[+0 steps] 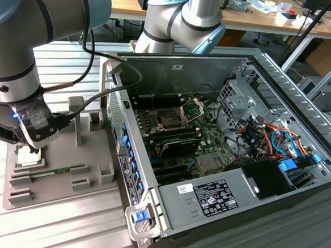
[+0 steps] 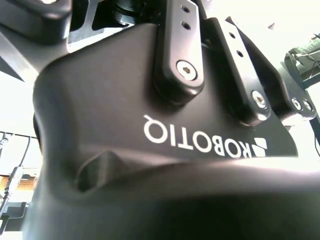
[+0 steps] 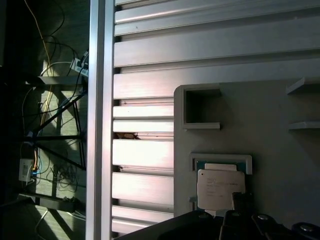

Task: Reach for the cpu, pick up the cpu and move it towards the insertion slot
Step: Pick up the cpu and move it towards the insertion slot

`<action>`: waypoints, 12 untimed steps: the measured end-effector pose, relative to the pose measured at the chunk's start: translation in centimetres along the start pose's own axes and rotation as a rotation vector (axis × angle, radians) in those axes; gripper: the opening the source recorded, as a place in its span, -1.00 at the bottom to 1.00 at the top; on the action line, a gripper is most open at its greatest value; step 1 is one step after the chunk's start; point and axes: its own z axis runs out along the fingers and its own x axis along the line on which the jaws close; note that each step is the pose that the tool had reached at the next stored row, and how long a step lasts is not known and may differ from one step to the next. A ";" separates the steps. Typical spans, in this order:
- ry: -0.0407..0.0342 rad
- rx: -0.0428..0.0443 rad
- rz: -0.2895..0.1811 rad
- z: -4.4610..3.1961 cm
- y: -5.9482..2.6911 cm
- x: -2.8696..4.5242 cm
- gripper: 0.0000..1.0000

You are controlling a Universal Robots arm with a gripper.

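The cpu (image 1: pixel 29 157), a small square chip with a pale metal top, lies in a corner pocket of the grey holder block (image 1: pixel 97 167) at the exterior view's left. My gripper (image 1: pixel 33 146) is right down on it, at the chip's edge. In the first wrist view the cpu (image 3: pixel 220 186) sits by its raised pocket frame, with a dark part of the gripper overlapping its edge. The insertion slot (image 1: pixel 168 119), a dark square socket with its metal bracket swung up, is on the green board inside the open computer case, well to the exterior view's right of the gripper.
A green memory stick (image 1: pixel 51 174) lies in the holder beside the chip. The holder has upright posts (image 1: pixel 76 107). The computer case wall (image 1: pixel 126 155) stands between holder and board. Cables and a drive cage (image 1: pixel 251 116) crowd the case's far side. The table is ribbed aluminium.
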 end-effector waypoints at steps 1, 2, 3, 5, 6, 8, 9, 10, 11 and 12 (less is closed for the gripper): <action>-0.0001 0.0000 0.000 0.01 0.00 0.04 -0.79; 0.0000 0.0001 0.000 0.01 0.01 0.10 -0.79; 0.0001 0.0001 0.000 0.01 0.01 0.19 -0.79; 0.0000 0.0001 0.000 0.03 0.00 0.27 -0.79; 0.0000 0.0001 0.000 0.04 0.00 0.30 -0.79; 0.0000 0.0000 0.000 0.06 0.01 0.36 -0.79; 0.0001 0.0001 0.000 0.08 0.00 0.40 -0.79; 0.0002 0.0001 0.000 0.10 0.00 0.43 -0.79; 0.0000 0.0001 0.000 0.12 0.00 0.44 -0.79; 0.0000 0.0001 0.000 0.14 0.00 0.45 -0.79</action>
